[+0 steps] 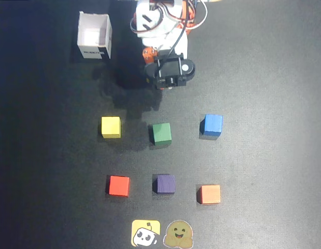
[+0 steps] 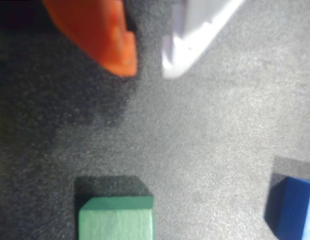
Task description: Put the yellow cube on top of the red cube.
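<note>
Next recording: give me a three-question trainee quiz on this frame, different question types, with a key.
1. True or false: the small yellow wooden cube already sits on the small red wooden cube.
2. In the overhead view, which cube lies directly right of the red cube: A green, B purple, C blue?
3. Fill in: in the wrist view, the gripper has its jaws apart, holding ____.

Key: 1 false, both rest apart on the black mat. 2 B, the small purple cube. 3 nothing.

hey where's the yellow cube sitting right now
In the overhead view the yellow cube sits on the dark table at the left end of the upper row, beside the green cube and directly above the red cube.
</note>
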